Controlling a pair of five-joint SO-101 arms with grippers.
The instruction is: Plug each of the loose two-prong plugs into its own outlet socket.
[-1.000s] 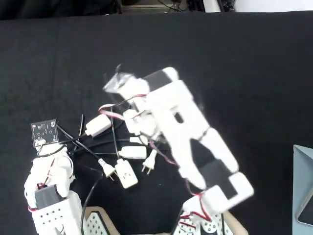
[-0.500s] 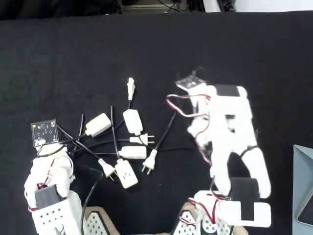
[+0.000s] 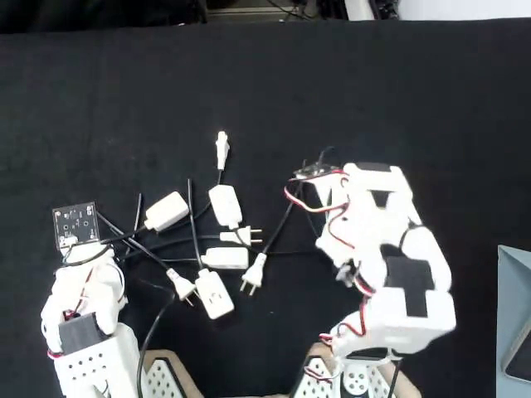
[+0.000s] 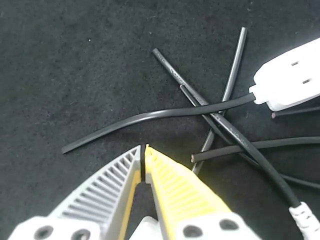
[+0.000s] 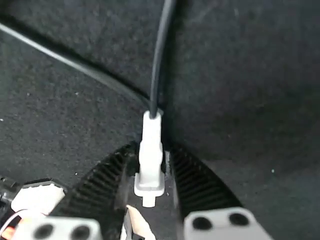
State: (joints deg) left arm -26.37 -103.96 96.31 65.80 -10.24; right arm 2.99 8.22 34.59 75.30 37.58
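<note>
Several white outlet sockets and two-prong plugs with black cords lie tangled at the table's centre-left: one socket [image 3: 166, 211], another [image 3: 225, 205], a loose plug [image 3: 254, 277] and a small plug [image 3: 221, 148] farther back. My right arm [image 3: 382, 249] is folded up to the right of the cluster. Its gripper [image 5: 148, 152] is slightly open around a white plug [image 5: 150, 142] whose black cord runs away from it. My left arm [image 3: 83, 307] sits at the near left. Its gripper [image 4: 144, 150] is shut with nothing in it, just short of crossed cords and a socket [image 4: 292, 80].
A grey-blue box [image 3: 514, 315] stands at the right edge. The black cloth [image 3: 415, 99] is bare at the back and right. Black cords [image 4: 220, 125] cross right in front of the left gripper.
The right arm has swung away from over the socket cluster to the right and folded back toward its base, uncovering the sockets and plugs. The left arm has kept still.
</note>
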